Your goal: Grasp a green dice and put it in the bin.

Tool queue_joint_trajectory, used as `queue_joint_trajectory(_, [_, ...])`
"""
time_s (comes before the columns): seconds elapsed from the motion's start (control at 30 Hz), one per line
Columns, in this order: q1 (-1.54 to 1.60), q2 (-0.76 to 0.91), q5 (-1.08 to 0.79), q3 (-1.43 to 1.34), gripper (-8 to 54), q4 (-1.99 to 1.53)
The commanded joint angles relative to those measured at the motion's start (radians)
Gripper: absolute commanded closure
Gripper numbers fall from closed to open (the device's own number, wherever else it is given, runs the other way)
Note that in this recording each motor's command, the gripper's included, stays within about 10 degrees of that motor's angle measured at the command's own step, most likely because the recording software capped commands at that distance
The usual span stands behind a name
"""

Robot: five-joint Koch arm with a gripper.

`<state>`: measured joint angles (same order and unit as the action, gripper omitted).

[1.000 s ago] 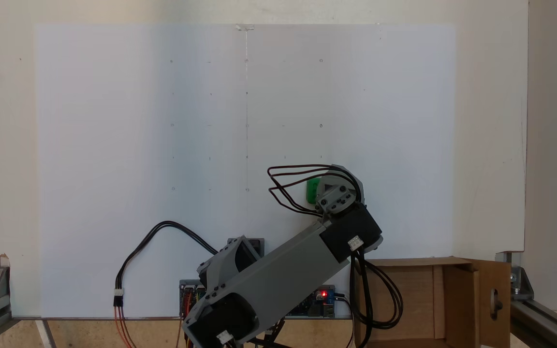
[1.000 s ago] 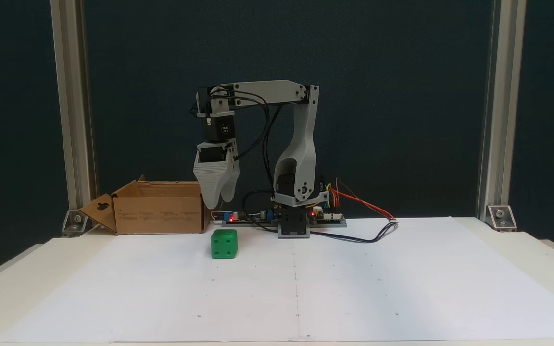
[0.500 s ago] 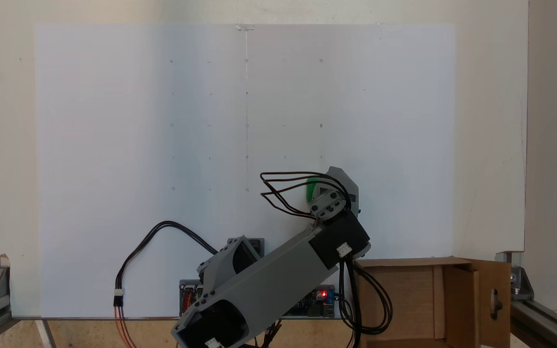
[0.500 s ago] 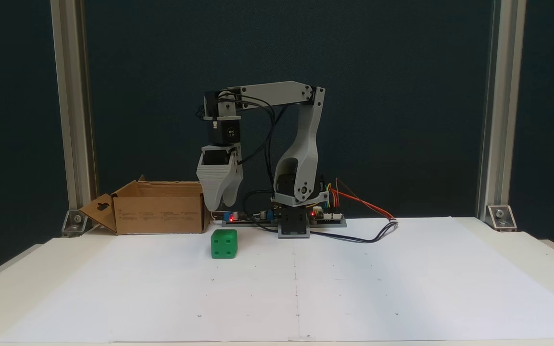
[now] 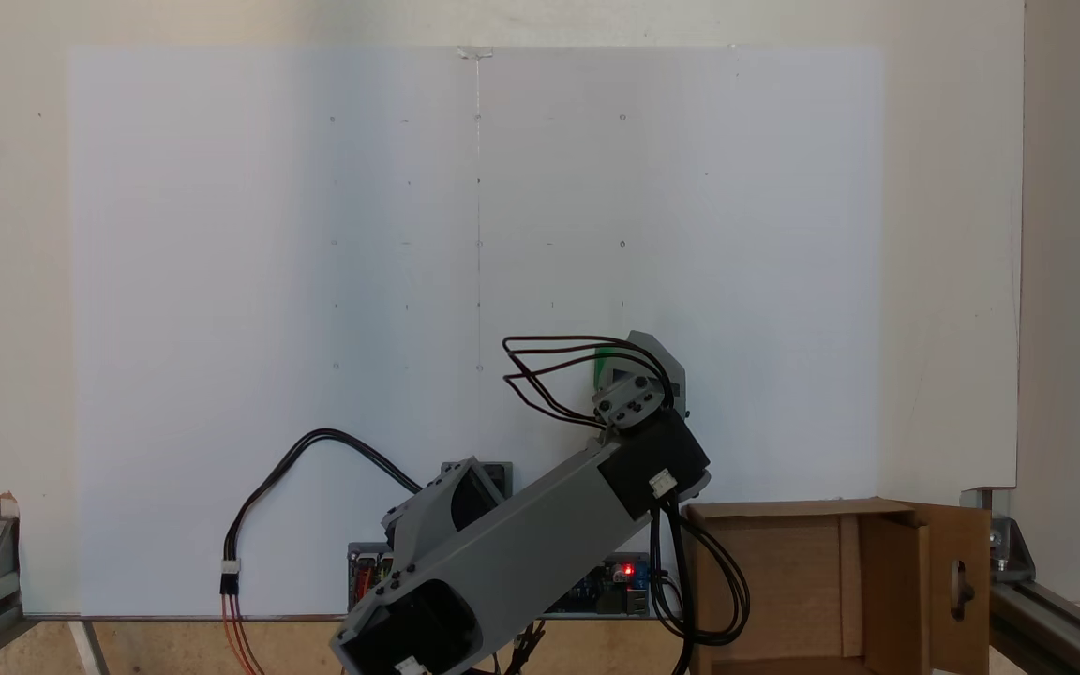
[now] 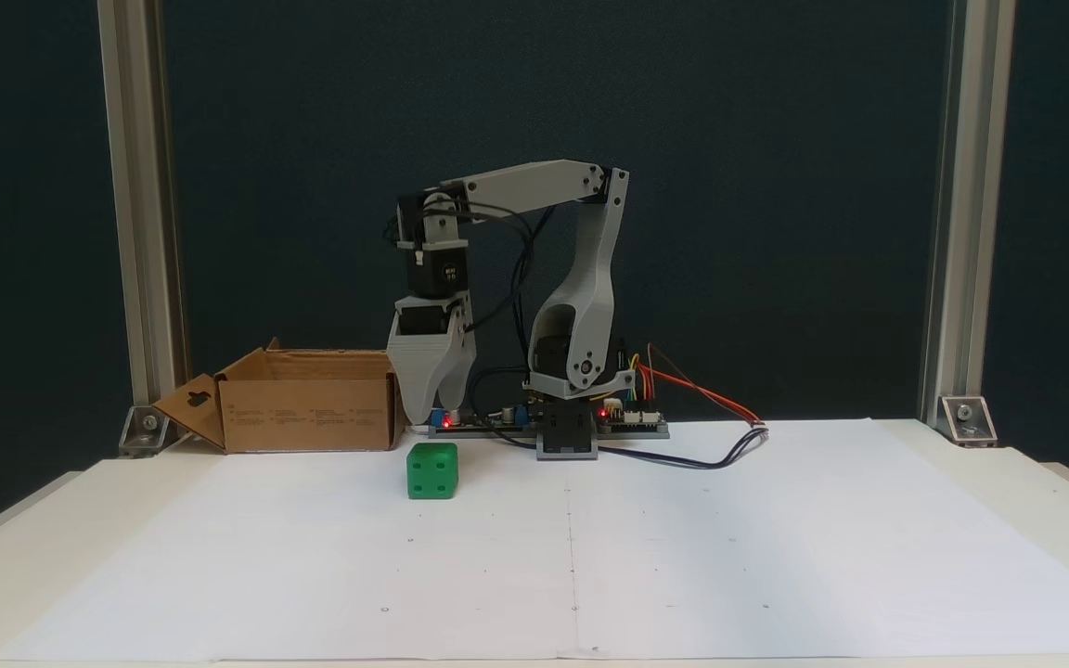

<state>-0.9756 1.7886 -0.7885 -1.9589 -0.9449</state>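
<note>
Dice (image 6: 432, 470), green, sits on the counter (image 6: 776, 520) just right of the bin (image 6: 302, 401), directly under the claw (image 6: 431, 408); whether its jaws are parted I cannot tell. Descending off-centre could knock the cube aside instead of straddling it.

The scene is covered by 2 fixed views. In one, the white paper sheet (image 5: 221, 281) is seen from straight above, with the arm base at the lower edge. In the other, the sheet (image 6: 776, 538) is seen from table height, facing the arm from a moderate distance. The bin (image 5: 784, 581) (image 6: 312, 408) and the green dice (image 5: 604, 361) (image 6: 432, 470) are shared.
</note>
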Motion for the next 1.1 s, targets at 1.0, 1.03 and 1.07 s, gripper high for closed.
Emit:
queue_joint_trajectory(1.0, [0.015,0.023,-0.103,-0.158,-0.5,0.299])
queue_joint_trajectory(1.03, [0.014,0.023,-0.103,-0.158,-0.4,0.301])
queue_joint_trajectory(1.07, [0.014,0.023,-0.103,-0.158,-0.4,0.301])
